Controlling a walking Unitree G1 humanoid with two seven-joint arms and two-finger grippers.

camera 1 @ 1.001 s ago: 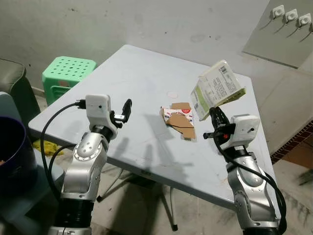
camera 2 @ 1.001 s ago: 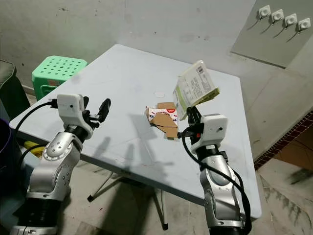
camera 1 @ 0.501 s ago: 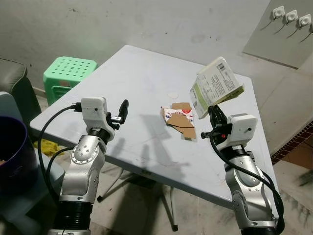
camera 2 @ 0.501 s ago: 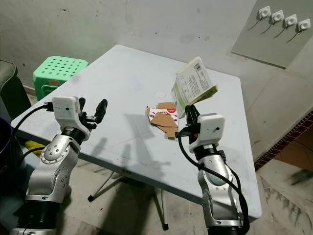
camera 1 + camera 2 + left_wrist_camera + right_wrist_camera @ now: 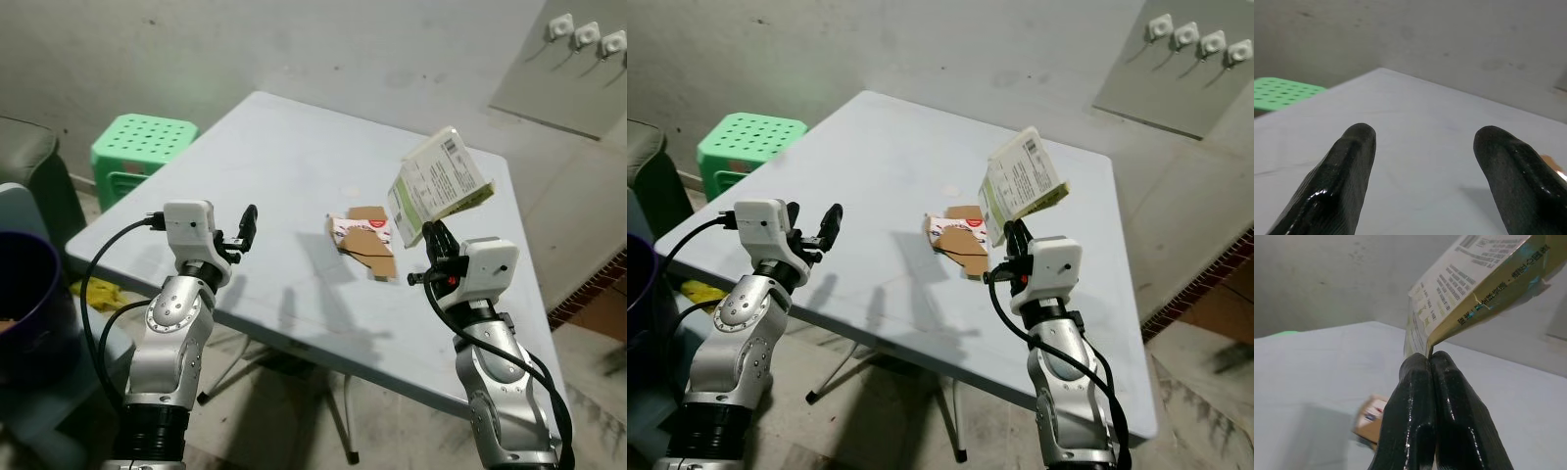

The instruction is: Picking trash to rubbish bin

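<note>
Carton (image 5: 438, 186) pale yellow-green w/ black print; flattened box (image 5: 364, 241) brown; stool (image 5: 143, 143) green, dotted holes; table (image 5: 245, 166) pale grey.

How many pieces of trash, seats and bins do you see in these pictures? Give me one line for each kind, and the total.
Trash: 2, the carton held by the right gripper and the flattened cardboard box on the table
Seats: 3, the green stool, the dark armchair and the chair under the bin
Bins: 1, the purple bin
Total: 6
</note>
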